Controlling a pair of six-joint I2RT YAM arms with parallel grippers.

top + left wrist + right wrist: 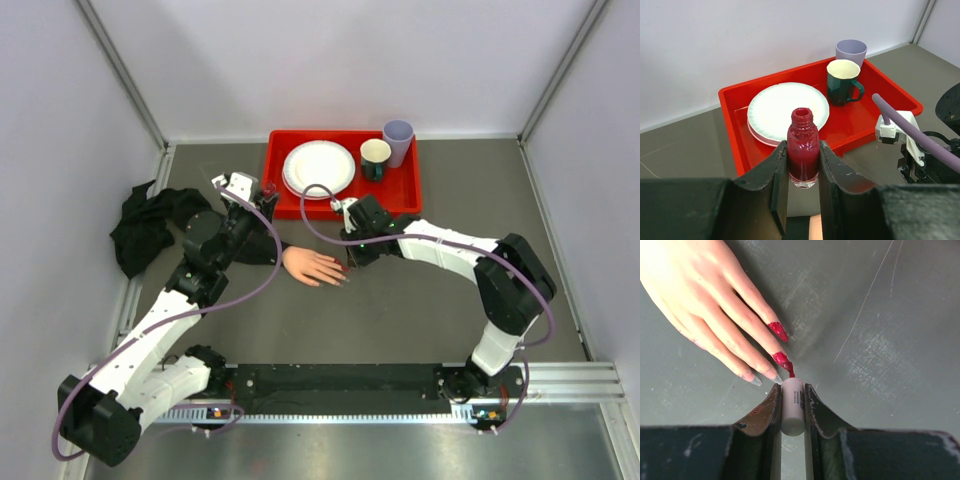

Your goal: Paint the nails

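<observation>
Our right end effector (792,389) pinches the white brush cap (792,410) — its red tip (791,372) touches one of the nails (782,360), straight ahead. The mannequin hand (312,266) lies mid-desk (430,300), pointing back at it. Our left end effector (803,149) pinches the polish bottle (802,131).

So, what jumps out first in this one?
The mannequin hand mid-table, two nails glossy red, with the brush in the right end effector at one of them. Next, the bottle of red polish, open and clamped upright in the left end effector, beside the red tray.
</observation>
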